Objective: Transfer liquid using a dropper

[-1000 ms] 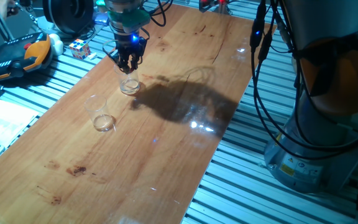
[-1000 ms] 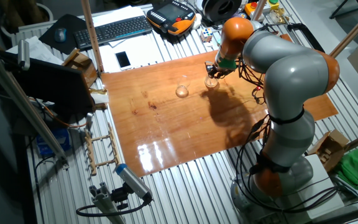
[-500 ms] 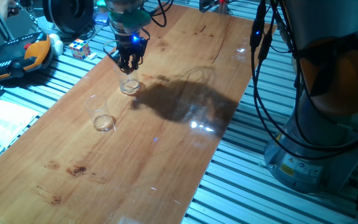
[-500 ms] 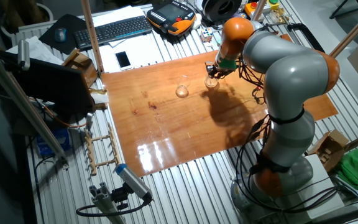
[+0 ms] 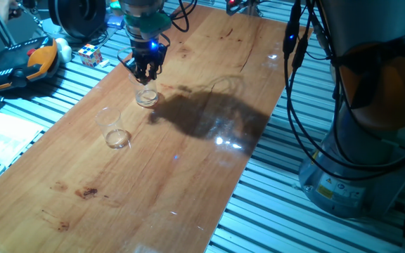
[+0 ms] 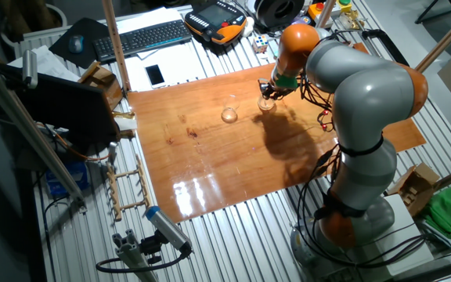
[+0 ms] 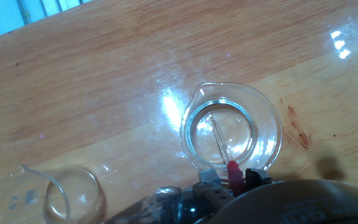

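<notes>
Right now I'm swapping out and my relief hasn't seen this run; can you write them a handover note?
Gripper: jaws part open around the thin transparent dropper with the red end, held over the small clear beaker.
Dropper tip is down inside that beaker, which holds a shallow layer of clear liquid.
Second clear cup stands apart on the wooden tabletop.
Whether liquid is drawn yet cannot be told. Left: carry the dropper to the second cup and release.

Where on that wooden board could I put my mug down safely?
The bare wooden tabletop nearest the one fixed camera, past the second clear plastic cup, is free. It is crowded around the far clear cup, under the black gripper.
</notes>
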Available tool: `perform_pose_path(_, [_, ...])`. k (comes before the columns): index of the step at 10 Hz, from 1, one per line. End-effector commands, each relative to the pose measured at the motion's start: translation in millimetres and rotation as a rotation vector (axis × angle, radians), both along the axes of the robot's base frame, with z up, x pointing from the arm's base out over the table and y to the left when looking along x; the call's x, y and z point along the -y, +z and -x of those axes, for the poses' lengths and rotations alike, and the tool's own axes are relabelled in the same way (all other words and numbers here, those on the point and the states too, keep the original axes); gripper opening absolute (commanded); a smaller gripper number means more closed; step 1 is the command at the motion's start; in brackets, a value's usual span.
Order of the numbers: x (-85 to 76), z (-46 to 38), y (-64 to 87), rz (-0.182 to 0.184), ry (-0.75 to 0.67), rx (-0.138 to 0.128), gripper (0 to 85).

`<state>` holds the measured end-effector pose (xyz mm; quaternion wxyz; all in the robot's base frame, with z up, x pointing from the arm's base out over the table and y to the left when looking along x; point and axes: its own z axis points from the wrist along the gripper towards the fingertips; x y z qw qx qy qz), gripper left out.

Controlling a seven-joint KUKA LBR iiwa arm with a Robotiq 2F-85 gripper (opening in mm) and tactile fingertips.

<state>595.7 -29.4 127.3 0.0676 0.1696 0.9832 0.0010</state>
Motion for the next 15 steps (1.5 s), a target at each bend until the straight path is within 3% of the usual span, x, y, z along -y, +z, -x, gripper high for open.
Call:
perform_pose_path(1, [-0.5,0.0,-0.2,0.0,0.0,-0.001,31.7])
perform_pose_path(9, [-10.6,-2.0,3.4,0.004,-0.02,-0.007,31.0])
perform_pose_path(15, [-3.0,-4.2,7.6,0.014,-0.014,-0.004,31.0])
